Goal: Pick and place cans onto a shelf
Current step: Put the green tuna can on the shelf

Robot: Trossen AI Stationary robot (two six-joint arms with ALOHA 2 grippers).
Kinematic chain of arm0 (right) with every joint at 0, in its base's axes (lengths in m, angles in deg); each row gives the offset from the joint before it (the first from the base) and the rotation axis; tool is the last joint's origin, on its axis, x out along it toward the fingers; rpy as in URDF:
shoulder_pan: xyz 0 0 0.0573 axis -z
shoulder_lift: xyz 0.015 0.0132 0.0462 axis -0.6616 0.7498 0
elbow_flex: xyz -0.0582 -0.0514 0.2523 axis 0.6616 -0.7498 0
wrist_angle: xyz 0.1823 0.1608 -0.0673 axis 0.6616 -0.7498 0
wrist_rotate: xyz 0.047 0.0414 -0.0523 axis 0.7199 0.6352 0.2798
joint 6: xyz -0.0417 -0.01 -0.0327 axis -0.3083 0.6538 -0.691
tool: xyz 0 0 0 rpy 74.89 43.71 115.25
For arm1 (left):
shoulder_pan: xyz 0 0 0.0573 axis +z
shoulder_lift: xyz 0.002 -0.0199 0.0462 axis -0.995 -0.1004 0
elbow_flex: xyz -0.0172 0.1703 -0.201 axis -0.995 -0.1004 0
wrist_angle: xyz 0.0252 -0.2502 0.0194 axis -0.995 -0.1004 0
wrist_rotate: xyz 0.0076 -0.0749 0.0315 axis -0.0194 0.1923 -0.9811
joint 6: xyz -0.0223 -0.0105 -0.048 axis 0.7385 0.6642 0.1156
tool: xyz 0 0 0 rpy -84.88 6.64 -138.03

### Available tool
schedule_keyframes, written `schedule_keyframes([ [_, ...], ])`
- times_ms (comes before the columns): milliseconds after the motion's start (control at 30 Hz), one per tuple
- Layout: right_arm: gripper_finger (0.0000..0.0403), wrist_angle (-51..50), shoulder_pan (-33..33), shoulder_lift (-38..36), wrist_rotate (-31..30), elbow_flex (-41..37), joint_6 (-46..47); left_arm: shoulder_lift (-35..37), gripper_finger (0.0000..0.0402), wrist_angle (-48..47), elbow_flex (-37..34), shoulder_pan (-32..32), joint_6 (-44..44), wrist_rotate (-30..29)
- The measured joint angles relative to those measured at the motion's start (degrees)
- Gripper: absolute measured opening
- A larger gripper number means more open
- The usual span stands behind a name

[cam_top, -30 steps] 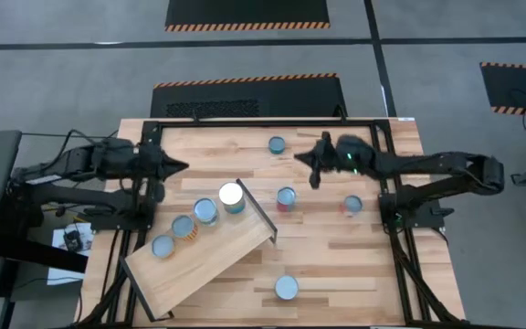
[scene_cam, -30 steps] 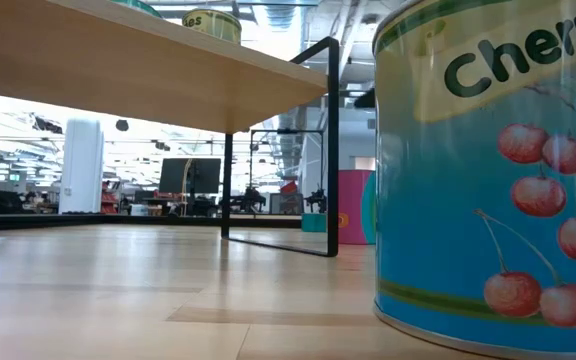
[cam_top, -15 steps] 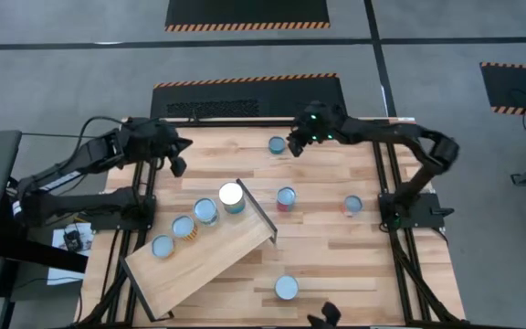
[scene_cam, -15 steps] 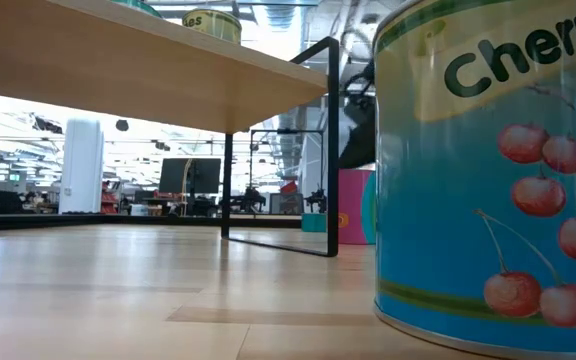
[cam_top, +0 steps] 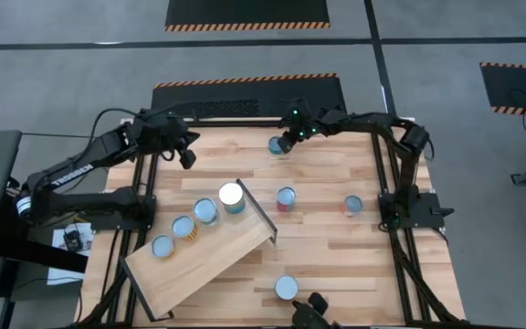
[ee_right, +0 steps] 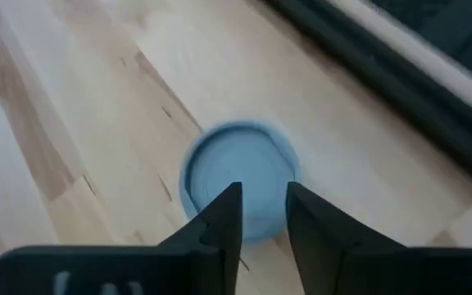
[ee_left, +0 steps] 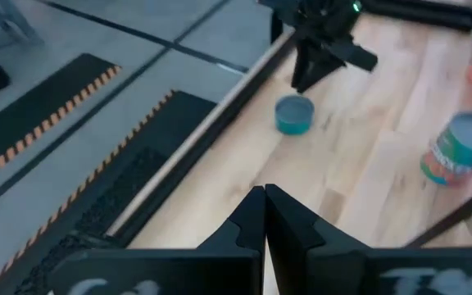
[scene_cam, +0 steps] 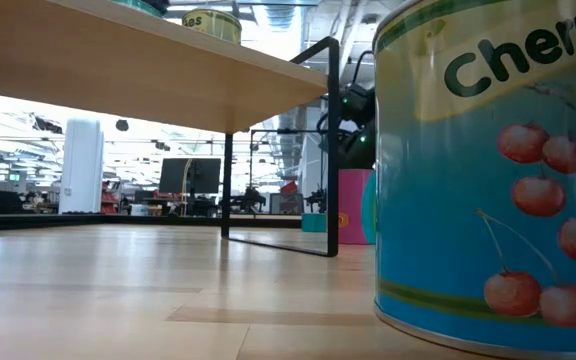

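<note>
Right gripper (cam_top: 286,143) has shifted a little left along the far edge, to 12 o'clock, and now hangs right over the teal can (cam_top: 277,144). Its fingers have parted and stand apart, short of the can's width, nothing held; next pick looks like this one. Left gripper (cam_top: 188,160) has also pulled up toward 11 o'clock, fingers pressed together, empty, waiting.

Shelf (cam_top: 210,265), at 7 o'clock and angled, carries four cans (cam_top: 196,223) in a row along its upper edge. Off it on the table: teal can at 12, one at centre (cam_top: 286,197), one at 3 (cam_top: 352,206), one at 6 (cam_top: 286,288). Half done.
</note>
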Motion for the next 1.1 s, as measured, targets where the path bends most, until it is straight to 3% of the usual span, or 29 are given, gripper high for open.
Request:
schedule_keyframes([
  [167, 0.0075, -1.15, -0.04, 1.35, 0.80, 0.43, -2.29, -1.78, 0.0000, 0.94, -0.01, 0.02, -2.54, 0.17],
  [300, 0.0068, -3.32, -0.37, 0.64, 0.73, 0.47, -13.82, -1.31, 0.0000, 1.53, -0.01, 0.02, -3.78, 0.29],
  [467, 0.0088, -6.73, -2.75, -0.80, 0.65, 0.56, -33.37, -0.69, 0.0000, 0.64, -0.01, 0.02, -4.63, 1.76],
  [600, 0.0117, -7.64, -4.89, -0.69, -0.54, 0.49, -41.98, -0.72, 0.0000, 0.38, -0.01, 0.02, -5.29, 1.87],
  [733, 0.0143, -6.16, -5.88, -0.62, -6.02, 0.50, -46.19, -0.85, 0.0000, 0.31, -0.01, 0.02, -5.98, 1.87],
  [1100, 0.0148, -6.19, -4.87, -0.60, -5.04, 0.50, -53.69, -0.85, 0.0000, 0.04, -0.01, 0.02, -6.79, 3.62],
])
